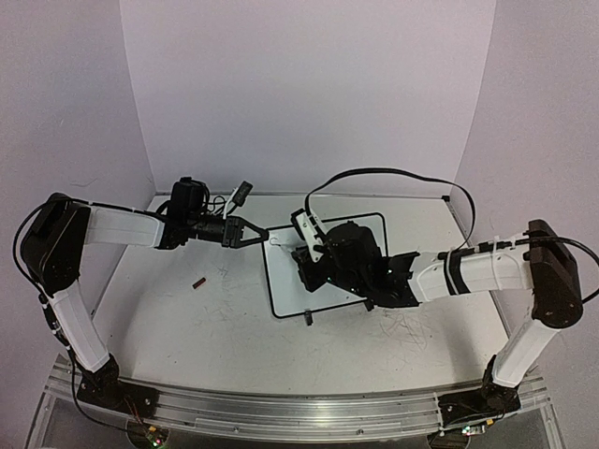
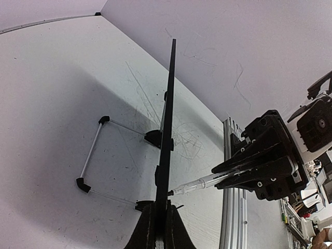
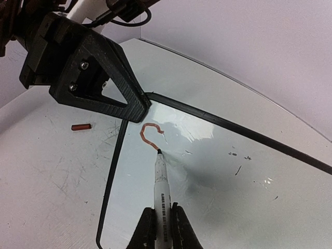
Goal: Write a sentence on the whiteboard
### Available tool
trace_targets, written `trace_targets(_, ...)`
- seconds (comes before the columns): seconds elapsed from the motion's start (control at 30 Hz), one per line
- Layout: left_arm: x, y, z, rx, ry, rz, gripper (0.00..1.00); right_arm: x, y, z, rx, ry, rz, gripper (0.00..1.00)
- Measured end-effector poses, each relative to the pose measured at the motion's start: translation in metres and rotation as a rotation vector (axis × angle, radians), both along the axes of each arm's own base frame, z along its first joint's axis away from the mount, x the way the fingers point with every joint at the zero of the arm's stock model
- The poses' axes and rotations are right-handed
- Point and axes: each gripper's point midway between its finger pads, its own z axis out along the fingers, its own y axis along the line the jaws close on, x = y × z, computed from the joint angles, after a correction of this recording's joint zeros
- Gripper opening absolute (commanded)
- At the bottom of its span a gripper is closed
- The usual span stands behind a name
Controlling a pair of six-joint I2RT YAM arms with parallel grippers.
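The whiteboard (image 1: 285,285) stands tilted on the table, black-framed. My left gripper (image 1: 262,234) is shut on its upper left corner; in the left wrist view (image 2: 161,228) the board (image 2: 168,119) shows edge-on between the jaws. My right gripper (image 3: 161,228) is shut on a white marker (image 3: 162,189) whose tip touches the board (image 3: 218,181). The only writing is one hooked reddish-brown stroke (image 3: 148,132) near that corner, faint in the top view (image 1: 275,241). The right gripper (image 1: 307,257) hovers over the board's upper left part. The marker (image 2: 207,181) meets the board's face.
A small red cap (image 1: 199,282) lies on the scuffed tabletop left of the board, and shows in the right wrist view (image 3: 81,126). The board's wire stand (image 2: 93,155) sticks out behind it. White walls enclose the table; a metal rail (image 2: 231,207) runs along the near edge.
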Motion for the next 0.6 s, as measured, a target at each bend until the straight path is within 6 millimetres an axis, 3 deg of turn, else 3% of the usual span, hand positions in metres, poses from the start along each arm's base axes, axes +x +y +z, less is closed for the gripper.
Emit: trace_targets(0.6,0.0,0.0,0.0,0.0,0.0,0.0,0.0,-0.0026,0.0022,-0.0013,0.006,0.012,0.016,0.0)
